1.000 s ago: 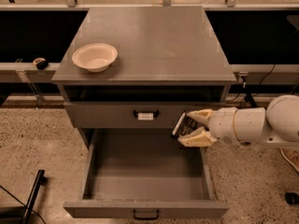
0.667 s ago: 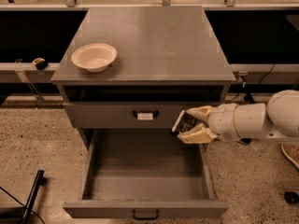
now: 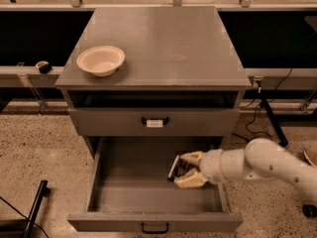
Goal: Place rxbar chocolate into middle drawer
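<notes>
The middle drawer (image 3: 153, 221) is pulled wide open below the cabinet, with a plain dark handle on its front. My gripper (image 3: 185, 170) reaches in from the right and is coming down over the drawer's right half. It is shut on the rxbar chocolate (image 3: 173, 168), a small flat black bar held on edge between the pale fingers (image 3: 191, 157), well above the drawer floor.
The grey cabinet top (image 3: 163, 43) carries a cream bowl (image 3: 100, 60) at its left. The drawer above (image 3: 154, 121), with a white tag on its handle, is closed. A black pole (image 3: 33, 209) lies on the speckled floor at the left; cables hang at the right.
My gripper has moved down and left with the bar, from beside the tagged drawer's front to above the open drawer.
</notes>
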`<state>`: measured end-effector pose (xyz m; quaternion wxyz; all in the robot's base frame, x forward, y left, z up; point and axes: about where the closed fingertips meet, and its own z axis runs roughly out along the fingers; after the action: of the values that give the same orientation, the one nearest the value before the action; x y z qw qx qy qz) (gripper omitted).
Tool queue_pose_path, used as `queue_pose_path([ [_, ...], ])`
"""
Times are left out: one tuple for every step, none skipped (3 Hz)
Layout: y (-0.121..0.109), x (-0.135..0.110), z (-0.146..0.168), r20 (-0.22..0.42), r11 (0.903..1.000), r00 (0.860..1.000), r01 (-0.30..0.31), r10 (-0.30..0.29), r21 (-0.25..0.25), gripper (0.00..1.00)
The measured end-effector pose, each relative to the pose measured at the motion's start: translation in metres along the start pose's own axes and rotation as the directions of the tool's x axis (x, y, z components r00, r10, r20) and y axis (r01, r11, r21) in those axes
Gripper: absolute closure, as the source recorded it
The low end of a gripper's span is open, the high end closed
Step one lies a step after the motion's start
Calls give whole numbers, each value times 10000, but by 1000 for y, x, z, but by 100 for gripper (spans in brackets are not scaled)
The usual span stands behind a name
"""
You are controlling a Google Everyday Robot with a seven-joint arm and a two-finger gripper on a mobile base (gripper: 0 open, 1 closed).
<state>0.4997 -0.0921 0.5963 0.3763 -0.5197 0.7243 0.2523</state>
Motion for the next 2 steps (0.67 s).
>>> queue_pose_path([
  [34, 54, 56, -196, 9966, 9997, -174, 159, -808, 100],
  [38, 59, 63, -147, 9953, 9995, -303, 291, -923, 100],
])
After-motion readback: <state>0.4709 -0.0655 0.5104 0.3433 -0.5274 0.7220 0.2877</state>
